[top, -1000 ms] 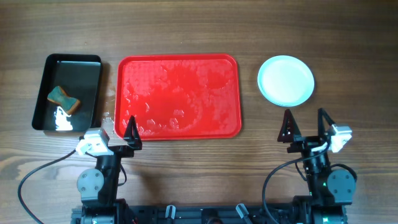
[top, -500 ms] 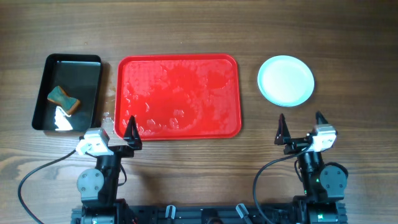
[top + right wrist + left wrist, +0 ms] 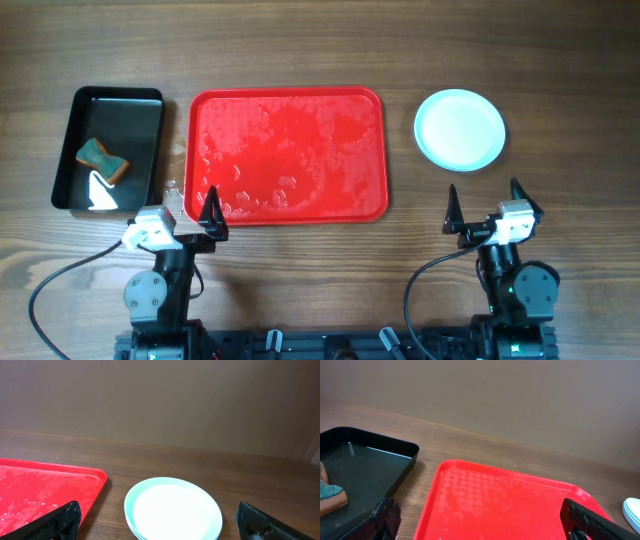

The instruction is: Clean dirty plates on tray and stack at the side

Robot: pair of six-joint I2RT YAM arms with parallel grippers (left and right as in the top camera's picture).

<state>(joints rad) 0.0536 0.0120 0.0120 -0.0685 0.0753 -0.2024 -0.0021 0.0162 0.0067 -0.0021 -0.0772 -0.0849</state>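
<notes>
The red tray (image 3: 288,155) lies in the middle of the table with water drops on it and no plates on it; it also shows in the left wrist view (image 3: 500,505) and at the left of the right wrist view (image 3: 40,492). The plates (image 3: 460,129) sit stacked in one pale-blue pile to the tray's right, also in the right wrist view (image 3: 173,510). My left gripper (image 3: 190,214) is open and empty at the tray's near left corner. My right gripper (image 3: 488,210) is open and empty just in front of the plate stack.
A black tray (image 3: 109,149) with water and an orange-and-teal sponge (image 3: 102,159) stands left of the red tray. Both arm bases stand at the near table edge.
My right gripper has drawn back a little toward the near edge and shifted slightly left, away from the plate stack. The left arm has not moved.
</notes>
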